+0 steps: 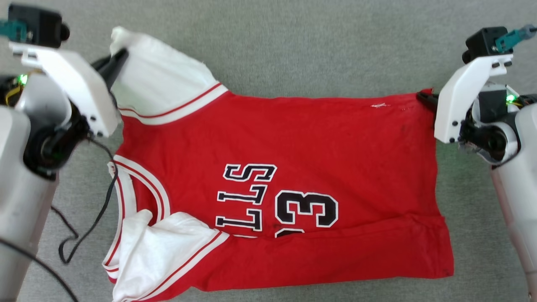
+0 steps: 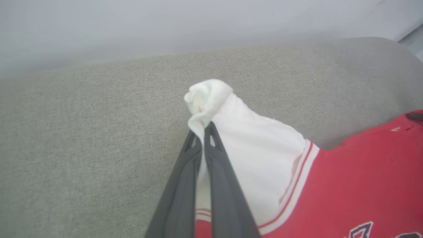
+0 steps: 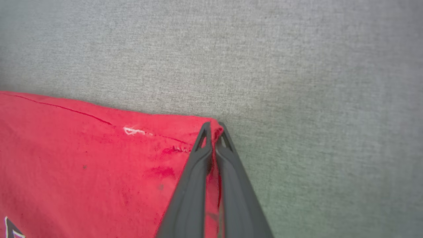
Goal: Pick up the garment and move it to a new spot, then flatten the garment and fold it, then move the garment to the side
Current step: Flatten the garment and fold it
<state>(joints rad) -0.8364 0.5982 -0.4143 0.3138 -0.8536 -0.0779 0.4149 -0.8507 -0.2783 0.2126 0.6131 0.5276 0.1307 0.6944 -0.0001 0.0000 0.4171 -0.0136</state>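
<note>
The garment (image 1: 293, 151) is a red jersey with white sleeves and black lettering, spread sideways on the grey surface. My left gripper (image 1: 119, 56) is shut on the tip of the far white sleeve (image 2: 211, 99), which bunches just beyond the fingertips (image 2: 211, 130). My right gripper (image 1: 426, 98) is shut on the far red hem corner (image 3: 216, 130), cloth pinched between its dark fingers (image 3: 228, 172). The near white sleeve (image 1: 163, 247) lies crumpled at the lower left. The near hem edge is folded over itself.
Grey fabric surface (image 1: 293, 46) stretches beyond the jersey, with a rounded back edge (image 2: 231, 49) and pale wall behind. A black cable (image 1: 100, 209) hangs from my left arm by the jersey's neck side.
</note>
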